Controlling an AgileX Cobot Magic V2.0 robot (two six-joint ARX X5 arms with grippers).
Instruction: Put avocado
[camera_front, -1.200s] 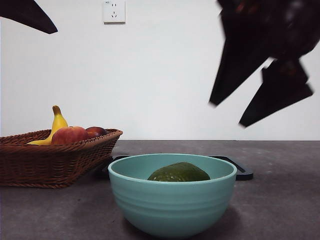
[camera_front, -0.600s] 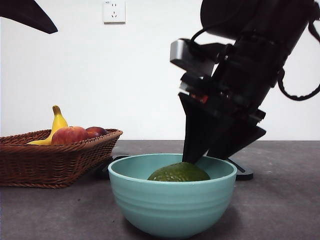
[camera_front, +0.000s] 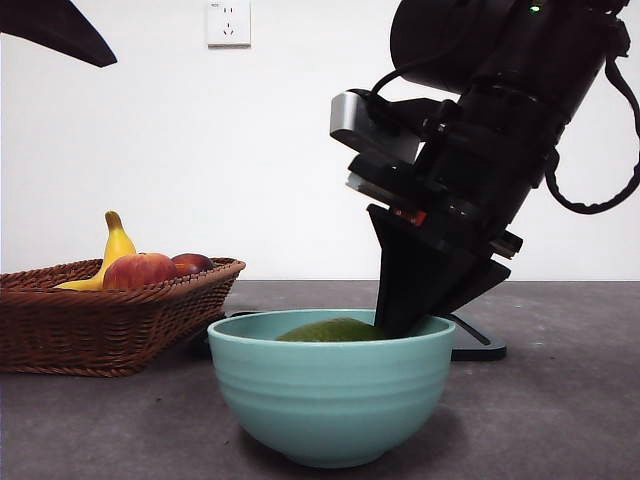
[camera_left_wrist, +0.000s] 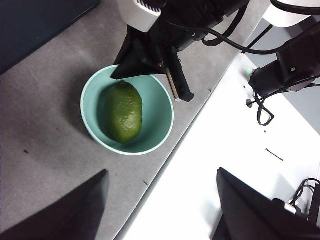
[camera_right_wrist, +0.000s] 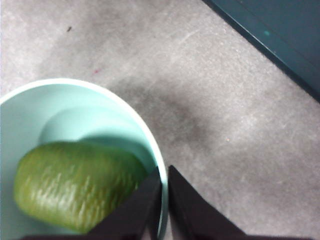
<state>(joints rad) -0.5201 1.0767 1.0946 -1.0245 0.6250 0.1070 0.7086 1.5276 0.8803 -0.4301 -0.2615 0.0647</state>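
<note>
Avocado (camera_left_wrist: 123, 112) in bowl (camera_left_wrist: 161, 131), right gripper (camera_right_wrist: 164, 192) on rim

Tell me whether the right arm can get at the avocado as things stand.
Probably yes, but not as it is set. The right pincer sits at the bowl's rim, jaws nearly shut and straddling the rim; the avocado lies uncovered just beside them. It would need to lift, open and shift inward.

Front view is bright, even light w/ white wall (camera_front: 250, 150) behind; the arm (camera_front: 480, 150) is a dark silhouette, few details. Soft shadow under the bowl (camera_front: 330, 400). Right wrist view is a bit blurry, the table (camera_right_wrist: 225, 100) looks grainy. Left wrist view is sharp.
</note>
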